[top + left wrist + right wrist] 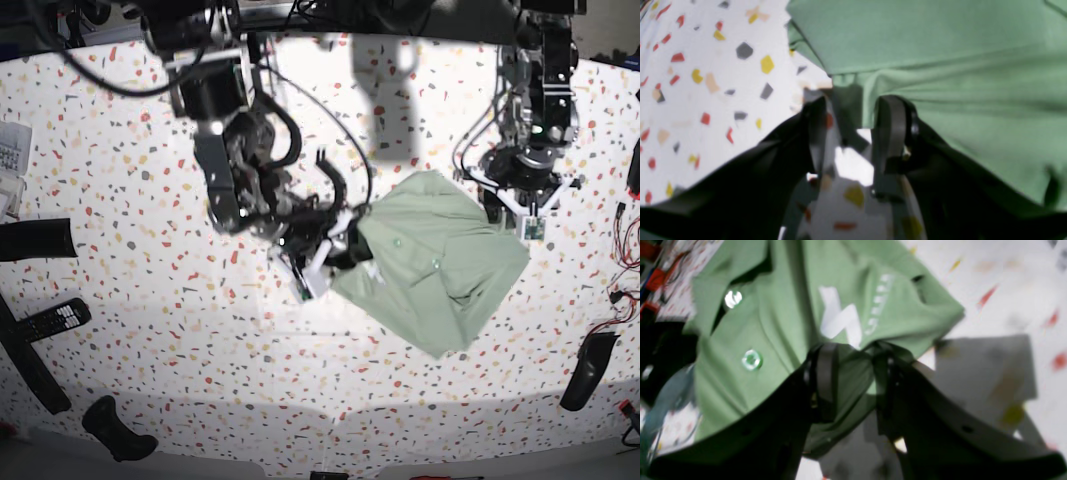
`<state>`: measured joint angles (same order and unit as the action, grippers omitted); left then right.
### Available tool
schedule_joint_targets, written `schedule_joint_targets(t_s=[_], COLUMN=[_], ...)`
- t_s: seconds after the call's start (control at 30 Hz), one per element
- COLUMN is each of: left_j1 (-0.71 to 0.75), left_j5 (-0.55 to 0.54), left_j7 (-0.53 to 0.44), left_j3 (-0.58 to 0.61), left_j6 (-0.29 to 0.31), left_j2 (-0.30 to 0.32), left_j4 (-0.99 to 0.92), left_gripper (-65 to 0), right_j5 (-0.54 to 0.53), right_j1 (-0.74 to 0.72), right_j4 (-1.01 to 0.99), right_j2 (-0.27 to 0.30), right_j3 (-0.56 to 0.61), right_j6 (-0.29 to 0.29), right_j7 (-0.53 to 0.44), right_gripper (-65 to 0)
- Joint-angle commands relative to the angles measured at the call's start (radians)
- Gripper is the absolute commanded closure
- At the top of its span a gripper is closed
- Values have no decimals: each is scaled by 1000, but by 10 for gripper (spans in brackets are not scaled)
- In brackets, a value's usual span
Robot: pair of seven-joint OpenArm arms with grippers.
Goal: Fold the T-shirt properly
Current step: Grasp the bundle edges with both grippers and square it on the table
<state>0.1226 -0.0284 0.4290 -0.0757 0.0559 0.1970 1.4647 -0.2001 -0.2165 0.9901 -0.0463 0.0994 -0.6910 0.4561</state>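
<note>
The pale green T-shirt (435,260) lies as a partly folded diamond at centre right in the base view. My right gripper (352,240) is at its left edge. In the right wrist view that gripper (855,373) is part open at a bunched fold of the T-shirt (780,323), just below the white zigzag logo (840,318). My left gripper (497,205) is at the shirt's upper right corner. In the left wrist view its fingers (890,126) are part open at the hem of the T-shirt (940,66), and creases run away from them.
The shirt rests on a white speckled table (150,330). A remote (45,320) and other dark items (115,430) lie at the left edge. A dark object (585,370) and cables (625,290) sit at the right edge.
</note>
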Motion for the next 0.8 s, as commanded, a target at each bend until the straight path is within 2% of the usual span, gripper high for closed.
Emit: schedule_joint_targets(t_s=[0.0,0.17,0.27,0.6,0.67,0.77], left_j1=[-27,-94,-126,-142,-142,-142], left_j5=[1,-9,-10,-32,-32,-41], left_j7=[-12,-6,16,29,30,30], left_j3=[-2,-2,-2,-2,-2,-2], left_j6=[2,14,54,64,65,65], left_j2=[5,6,6,6,6,6], left_j4=[2,-20,-20,-20,-20,-20], left_gripper=[-230,-230,-230,-230,-230,-230], right_j5=[3,-51,-58,-92,-84,6], right_j1=[20,112,119,37,13,-3], right_j4=[47,276,365,417,417,414], right_j2=[3,7,7,7,7,7], right_j3=[17,118,151,92,65,17], right_j6=[-7,-7,-7,-7,2,56], right_j7=[59,98,119,126,104,-30], right_gripper=[-180,-180,-180,-180,-180,-180])
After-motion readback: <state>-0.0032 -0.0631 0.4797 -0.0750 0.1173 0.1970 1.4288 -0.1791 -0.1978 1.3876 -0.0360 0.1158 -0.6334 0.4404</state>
